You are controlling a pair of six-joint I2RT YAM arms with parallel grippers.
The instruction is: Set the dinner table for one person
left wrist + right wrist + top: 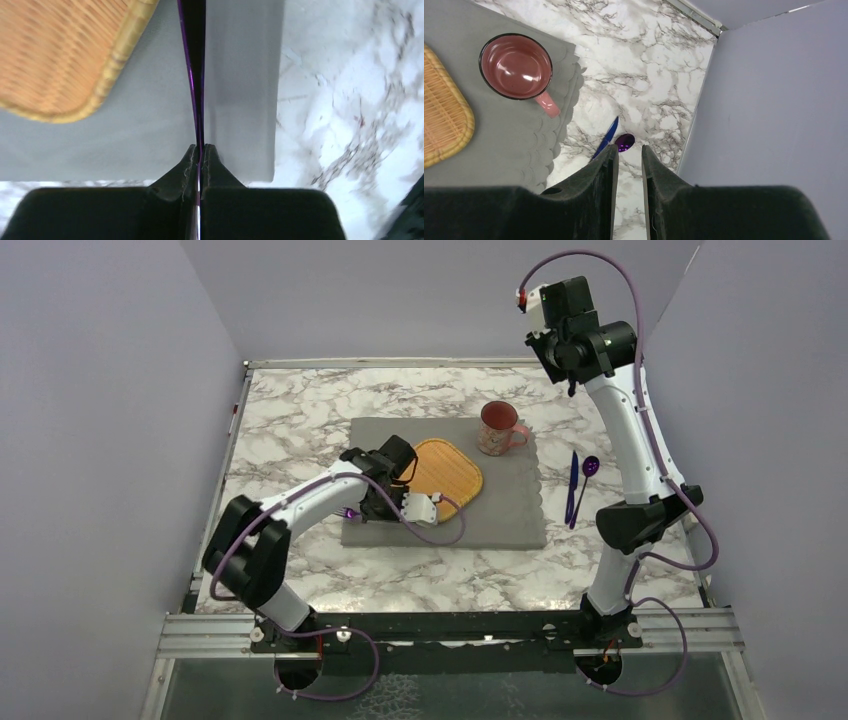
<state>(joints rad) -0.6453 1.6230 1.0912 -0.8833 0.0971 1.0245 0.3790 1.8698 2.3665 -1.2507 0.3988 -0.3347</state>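
My left gripper is shut on a thin purple utensil, seen edge-on, low over the left part of the grey placemat beside the woven plate. I cannot tell the utensil's type. A pink mug stands on the mat's far right. A blue knife and a purple spoon lie on the marble dinner table right of the mat. My right gripper is raised high and empty, its jaws a little apart; its wrist view shows the knife and spoon below.
Lilac walls close the table in at the left, back and right. The mat's scalloped right edge lies close to the knife. A metal rail carries both arm bases at the near edge.
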